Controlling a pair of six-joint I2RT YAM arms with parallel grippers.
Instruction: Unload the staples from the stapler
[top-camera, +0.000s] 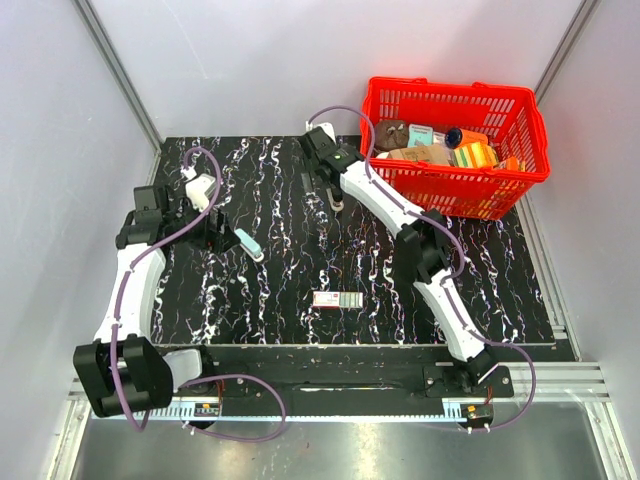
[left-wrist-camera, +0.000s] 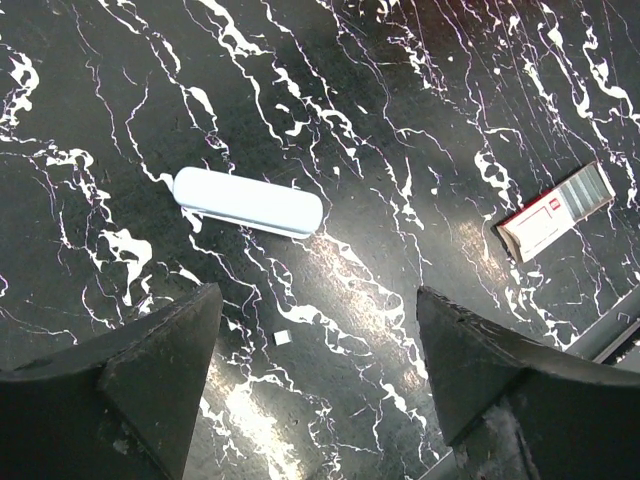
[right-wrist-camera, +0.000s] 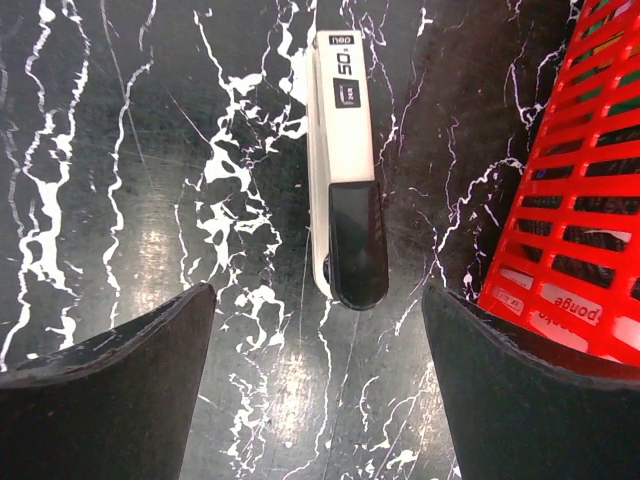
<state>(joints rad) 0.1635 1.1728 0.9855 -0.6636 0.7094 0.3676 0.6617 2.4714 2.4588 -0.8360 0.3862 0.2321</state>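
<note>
Reading stapler (right-wrist-camera: 345, 170) label "50" | left end effector (left-wrist-camera: 318, 292) apart | right end effector (right-wrist-camera: 319, 290) apart

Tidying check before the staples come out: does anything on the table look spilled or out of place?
Only a tiny white scrap lying loose on the table near the pale oblong case. The stapler lies flat beside the red basket; nothing looks spilled.
</note>
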